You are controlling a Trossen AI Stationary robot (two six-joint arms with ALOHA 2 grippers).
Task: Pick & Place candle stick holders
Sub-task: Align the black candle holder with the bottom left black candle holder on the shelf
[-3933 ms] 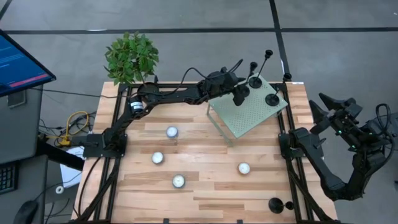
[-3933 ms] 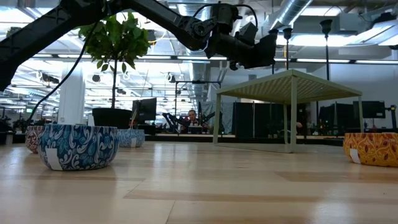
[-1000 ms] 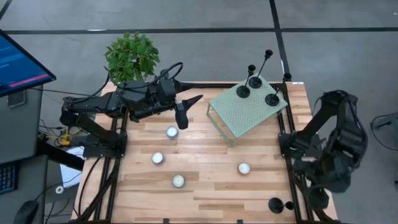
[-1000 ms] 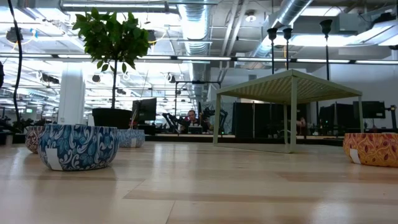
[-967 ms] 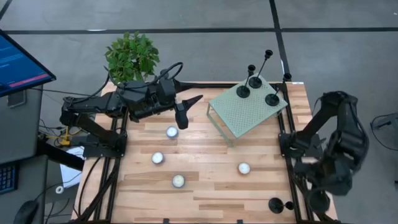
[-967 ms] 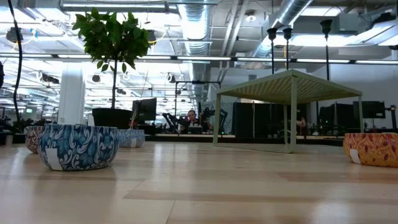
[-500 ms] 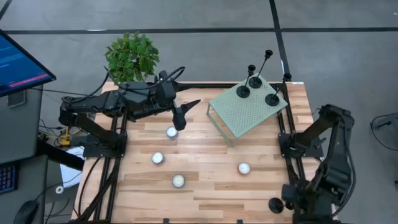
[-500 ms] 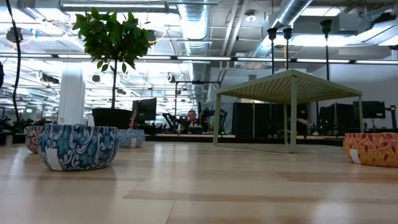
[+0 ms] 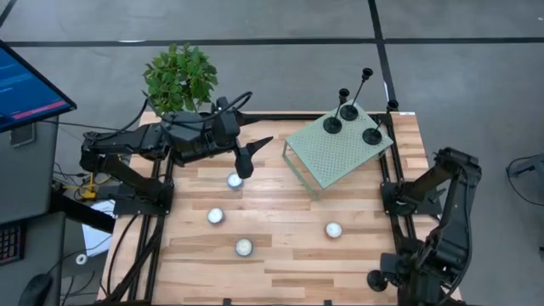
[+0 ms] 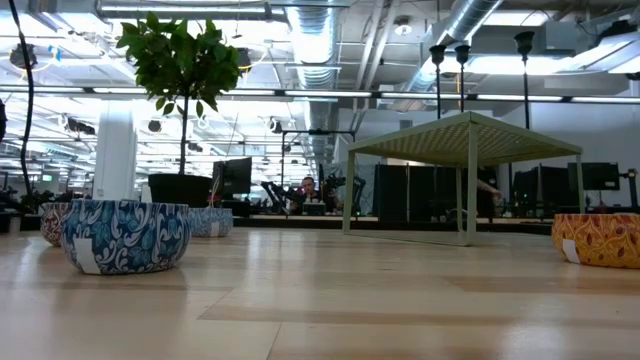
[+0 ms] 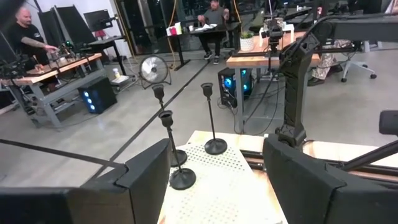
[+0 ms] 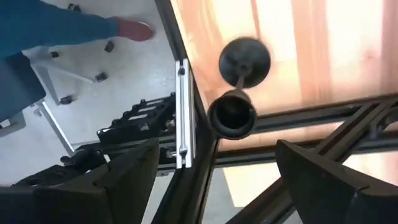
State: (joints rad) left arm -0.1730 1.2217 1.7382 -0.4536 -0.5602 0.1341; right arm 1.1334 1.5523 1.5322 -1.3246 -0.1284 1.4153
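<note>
Three black candle stick holders (image 9: 348, 110) stand by their disc bases on a pale green perforated stand (image 9: 336, 153) at the table's far right. They also show in the left wrist view (image 11: 181, 177). A further holder (image 9: 376, 279) stands upright on its base at the table's near right corner. My right gripper (image 9: 401, 272) hangs above it, pointing down and open. In the right wrist view the holder's cup (image 12: 231, 115) and base (image 12: 244, 57) lie ahead of the fingers, untouched. My left gripper (image 9: 251, 153) is held level and open at the far left, facing the stand.
Several white tealights (image 9: 235, 180) lie on the wooden table; four show in patterned cups (image 10: 125, 235) in the low view. A potted plant (image 9: 178, 78) stands at the far left corner. The black frame rail (image 12: 186, 112) runs beside the near-right holder. A person's leg (image 12: 68, 25) shows beyond it.
My right arm has swung toward the table's near edge and sunk, and its gripper has tipped downward over the holder at the near right corner. The holders have not moved.
</note>
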